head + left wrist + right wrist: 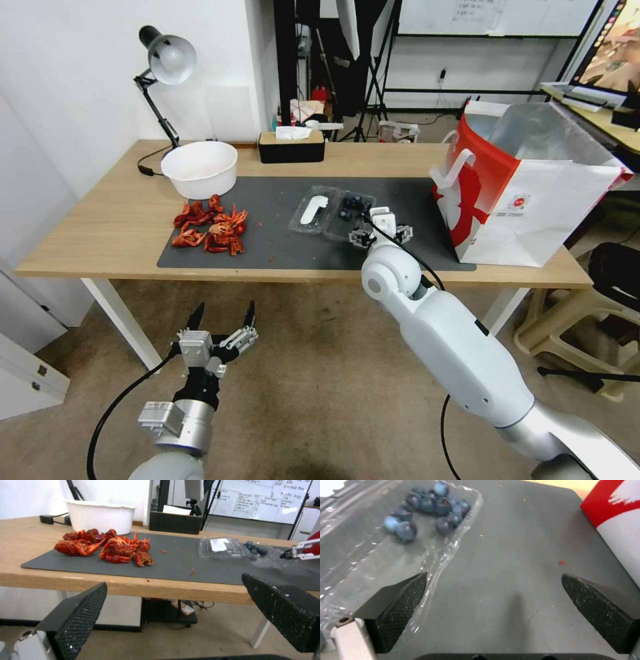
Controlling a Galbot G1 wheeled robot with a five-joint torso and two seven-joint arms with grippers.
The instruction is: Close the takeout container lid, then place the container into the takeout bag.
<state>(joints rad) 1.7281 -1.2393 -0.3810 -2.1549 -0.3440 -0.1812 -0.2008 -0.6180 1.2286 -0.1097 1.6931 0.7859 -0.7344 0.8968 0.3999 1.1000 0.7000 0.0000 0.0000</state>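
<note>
The takeout container (pixel 333 212) lies open flat on the grey mat, a clear clamshell. Its lid (pixel 312 210), carrying a white spoon-shaped piece, is the left half; the tray half (pixel 355 205) holds dark blue berries (pixel 430 507). My right gripper (pixel 381 233) is open, low over the mat at the tray's near right corner. One of its fingers (pixel 400 605) sits at the tray's clear edge. The takeout bag (pixel 527 180), white and red with foil lining, stands open at the table's right end. My left gripper (pixel 225 310) is held open in front of the table's front edge.
A pile of red crayfish (pixel 212 230) lies on the mat's left part, with a white bowl (pixel 200 167) behind it. A black tissue box (pixel 291 147) and a desk lamp (pixel 167 63) stand at the back. Bare mat (pixel 520 555) separates the tray from the bag.
</note>
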